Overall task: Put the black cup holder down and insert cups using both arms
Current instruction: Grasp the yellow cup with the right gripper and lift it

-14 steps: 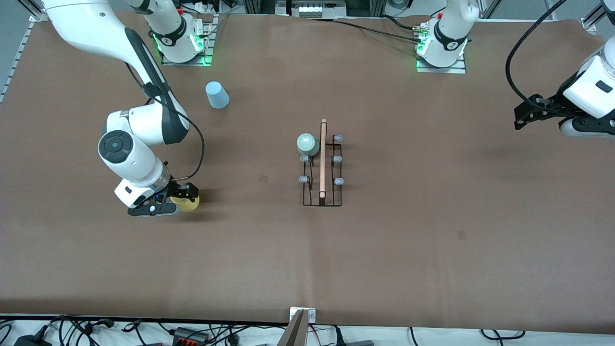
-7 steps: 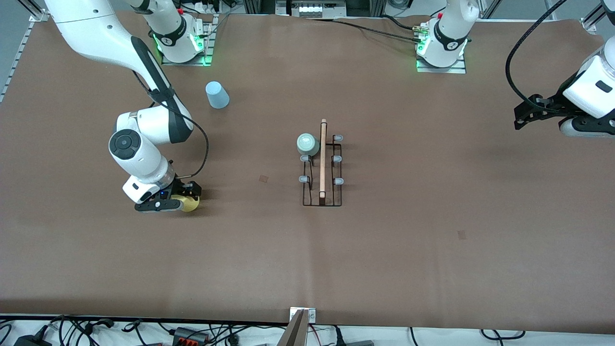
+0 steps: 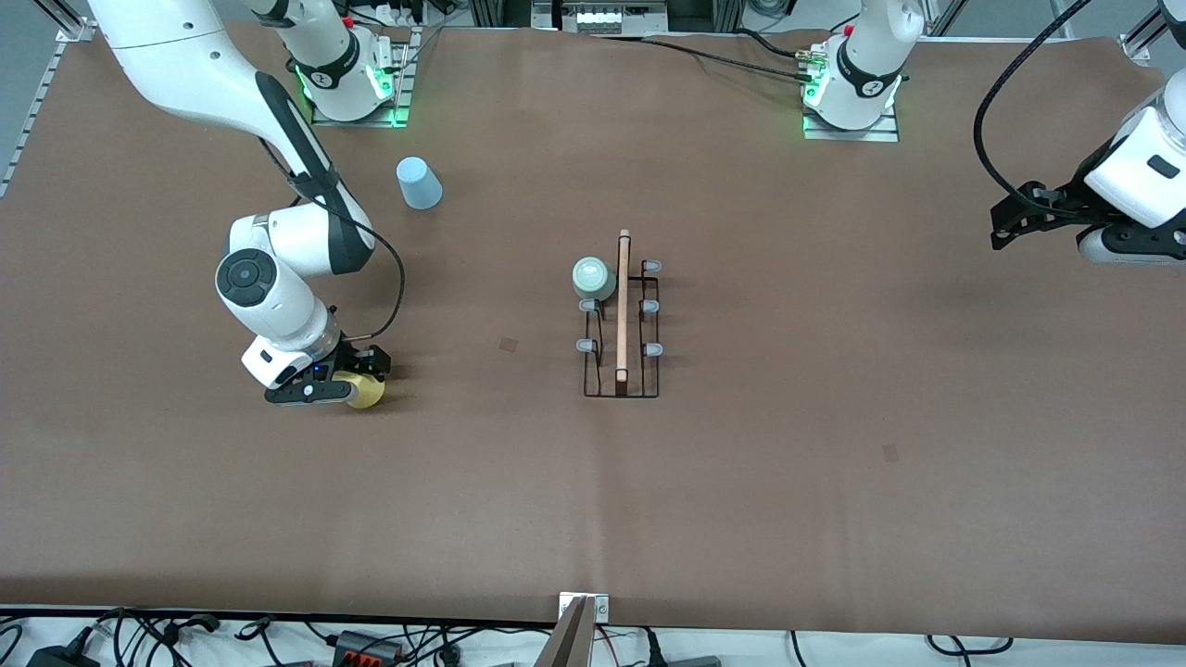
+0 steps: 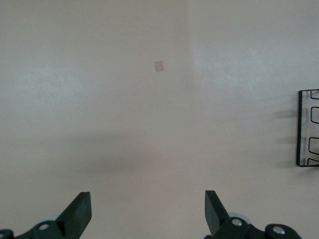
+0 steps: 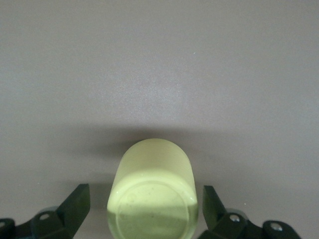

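Observation:
The black cup holder (image 3: 621, 371) stands mid-table with its wooden rod handle (image 3: 623, 306) on top. Its corner shows in the left wrist view (image 4: 308, 129). A pale green cup (image 3: 593, 277) sits upside down on one of its pegs. The yellow cup (image 3: 369, 395) (image 5: 152, 191) stands upside down toward the right arm's end. My right gripper (image 3: 352, 378) (image 5: 144, 201) is low and open around the yellow cup, with a gap at each finger. The light blue cup (image 3: 419, 182) stands upside down near the right arm's base. My left gripper (image 3: 1003, 230) (image 4: 146, 206) waits open and empty above the left arm's end of the table.
A brown mat (image 3: 788, 463) covers the table. Two small square marks (image 3: 508, 344) (image 3: 890, 452) lie flat on it. Cables and a bracket (image 3: 582, 630) run along the table edge nearest the front camera.
My right gripper has slid a little toward the cup holder and closer around the yellow cup, which has stayed put. The left arm has not moved.

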### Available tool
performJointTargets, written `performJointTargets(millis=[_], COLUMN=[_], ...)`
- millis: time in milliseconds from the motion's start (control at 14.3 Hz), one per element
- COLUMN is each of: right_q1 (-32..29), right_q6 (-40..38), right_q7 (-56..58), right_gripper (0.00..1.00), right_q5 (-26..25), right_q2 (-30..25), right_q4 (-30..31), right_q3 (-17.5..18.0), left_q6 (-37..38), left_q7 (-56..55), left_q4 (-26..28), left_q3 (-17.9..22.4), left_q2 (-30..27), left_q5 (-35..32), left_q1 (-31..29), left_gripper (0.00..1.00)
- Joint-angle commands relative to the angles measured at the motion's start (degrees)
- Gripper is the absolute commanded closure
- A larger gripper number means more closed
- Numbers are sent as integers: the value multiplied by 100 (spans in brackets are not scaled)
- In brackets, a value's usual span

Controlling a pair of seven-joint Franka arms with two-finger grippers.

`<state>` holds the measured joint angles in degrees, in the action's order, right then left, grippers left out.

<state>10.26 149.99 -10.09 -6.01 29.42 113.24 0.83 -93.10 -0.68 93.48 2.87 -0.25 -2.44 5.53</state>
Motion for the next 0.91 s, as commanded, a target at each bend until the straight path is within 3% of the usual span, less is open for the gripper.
performJointTargets(millis=[0, 280, 420, 560, 840], right_q1=[-15, -6, 134, 275, 679], right_q6=[153, 144, -12, -608, -1822], right_q7=[103, 462, 429, 193, -2018], right_gripper=[19, 68, 86, 87, 88], right_q5=[-85, -85, -85, -14, -76], right_q2=[-59, -147, -444, -814, -1061], right_q4=[93, 75, 22, -170, -845], right_q3=[-12, -91, -65, -39, 391], left_q6=[126, 126, 135, 135, 135], left_q7=[112, 112, 112, 103, 112], left_q4=[-128, -128, -128, -128, -128], left_q3=[-23, -23, -23, -23, -14], left_q2=[25, 25, 25, 25, 25], left_q5=[7, 7, 7, 7, 7], left_q1=[-17, -17, -17, -17, -26], left_gripper=[0, 0, 0, 0, 0])
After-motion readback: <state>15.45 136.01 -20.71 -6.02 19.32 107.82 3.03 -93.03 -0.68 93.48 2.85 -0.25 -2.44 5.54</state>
